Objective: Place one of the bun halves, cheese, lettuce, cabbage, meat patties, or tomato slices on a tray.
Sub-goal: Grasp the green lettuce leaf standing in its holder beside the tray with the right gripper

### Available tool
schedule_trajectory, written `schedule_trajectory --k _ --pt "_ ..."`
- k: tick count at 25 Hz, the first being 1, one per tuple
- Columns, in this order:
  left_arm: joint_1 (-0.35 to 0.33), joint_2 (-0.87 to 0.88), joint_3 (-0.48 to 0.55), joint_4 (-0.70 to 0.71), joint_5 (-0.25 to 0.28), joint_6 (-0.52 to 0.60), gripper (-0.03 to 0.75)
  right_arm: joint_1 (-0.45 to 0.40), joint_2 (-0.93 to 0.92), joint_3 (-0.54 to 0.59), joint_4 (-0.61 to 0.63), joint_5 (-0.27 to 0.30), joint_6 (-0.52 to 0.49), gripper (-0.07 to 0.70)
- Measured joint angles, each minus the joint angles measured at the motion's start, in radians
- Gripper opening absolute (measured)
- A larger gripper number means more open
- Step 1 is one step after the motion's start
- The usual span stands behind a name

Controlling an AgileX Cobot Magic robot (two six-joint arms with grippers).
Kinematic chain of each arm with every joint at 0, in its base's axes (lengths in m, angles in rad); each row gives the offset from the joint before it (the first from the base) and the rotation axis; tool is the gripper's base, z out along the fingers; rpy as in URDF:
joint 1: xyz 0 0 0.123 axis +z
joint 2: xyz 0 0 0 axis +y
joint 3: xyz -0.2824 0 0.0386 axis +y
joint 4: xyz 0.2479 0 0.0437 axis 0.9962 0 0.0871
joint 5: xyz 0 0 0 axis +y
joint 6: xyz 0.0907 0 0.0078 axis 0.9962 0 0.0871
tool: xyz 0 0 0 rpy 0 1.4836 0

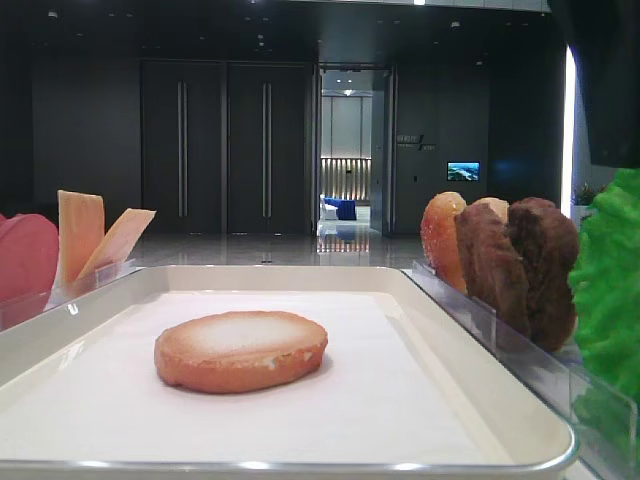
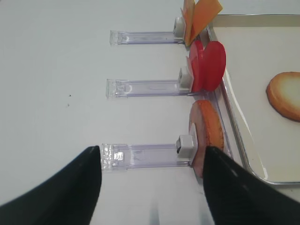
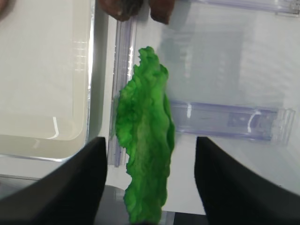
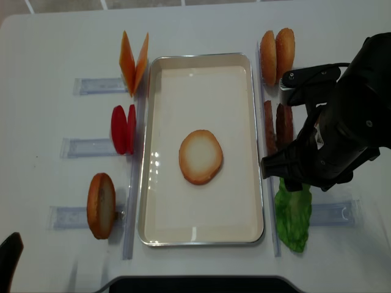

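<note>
One bun half (image 4: 200,157) lies pale face up in the middle of the cream-white tray (image 4: 201,235). It shows on the tray liner (image 1: 420,400) as a flat disc (image 1: 241,349). The green ruffled lettuce (image 3: 145,136) stands on edge in a clear holder just right of the tray (image 3: 47,93). My right gripper (image 3: 150,140) is open and straddles the lettuce, with a gap on each side. From above, the right arm (image 4: 342,128) covers the top of the lettuce (image 4: 292,213). My left gripper (image 2: 151,150) is open and empty over bare table. No cabbage is in view.
Clear holders flank the tray. On the left stand cheese (image 4: 133,61), tomato slices (image 4: 123,129) and a bun half (image 4: 101,206). On the right stand two bun halves (image 4: 277,55) and meat patties (image 4: 277,125). The left gripper's right finger is well short of the left bun half (image 2: 208,131).
</note>
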Motion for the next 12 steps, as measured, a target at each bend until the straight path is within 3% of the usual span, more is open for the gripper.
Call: schedule_trajectory --k 6,11,12 --pt "0.000 0.000 0.000 0.000 0.000 0.000 0.517 0.000 0.023 0.000 0.000 -0.006 -0.007 0.302" --pt "0.000 0.000 0.000 0.000 0.000 0.000 0.517 0.000 0.029 0.000 -0.001 0.001 -0.018 0.026" --pt "0.000 0.000 0.000 0.000 0.000 0.000 0.517 0.000 0.029 0.000 -0.001 0.001 -0.022 0.015"
